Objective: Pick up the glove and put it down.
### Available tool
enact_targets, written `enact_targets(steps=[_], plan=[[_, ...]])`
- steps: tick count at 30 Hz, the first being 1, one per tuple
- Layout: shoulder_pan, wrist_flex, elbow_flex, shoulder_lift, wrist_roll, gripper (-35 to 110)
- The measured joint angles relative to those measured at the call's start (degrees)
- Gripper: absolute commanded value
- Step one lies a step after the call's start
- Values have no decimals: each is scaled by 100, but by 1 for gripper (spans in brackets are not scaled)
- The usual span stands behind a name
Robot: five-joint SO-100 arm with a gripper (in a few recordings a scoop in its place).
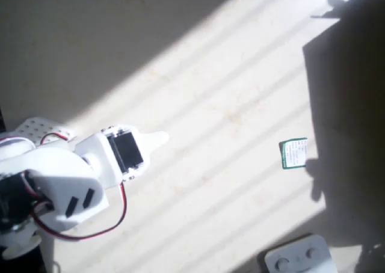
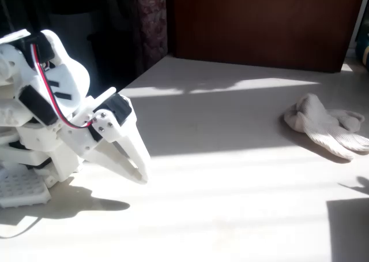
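Table (image 2: 230, 204) is pale, striped with sun and shadow in both views. White arm (image 2: 46, 118) sits folded at the table's left edge in the fixed view, red wire looped across its body. Gripper (image 2: 135, 169) points down at the table just right of the arm base, tips at or just above the surface, can't tell if touching. The fingers lie close together with at most a thin gap, nothing between them; whether fully closed, can't tell. In the overhead view its tip (image 1: 157, 139) pokes out right of the arm. Glove (image 2: 326, 126) lies flat and crumpled on the table, well apart from the gripper, far right side in the fixed view, fingers pointing right. Small green-and-white card (image 1: 294, 154) lies on the table, well right of the gripper in the overhead view, beside a dark shadow edge.
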Motion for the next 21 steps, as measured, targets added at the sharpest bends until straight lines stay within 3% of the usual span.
enact_targets(steps=[11,21], plan=[[0,0,-738,-272,0,0],[0,0,-2944,-2663,0,0]])
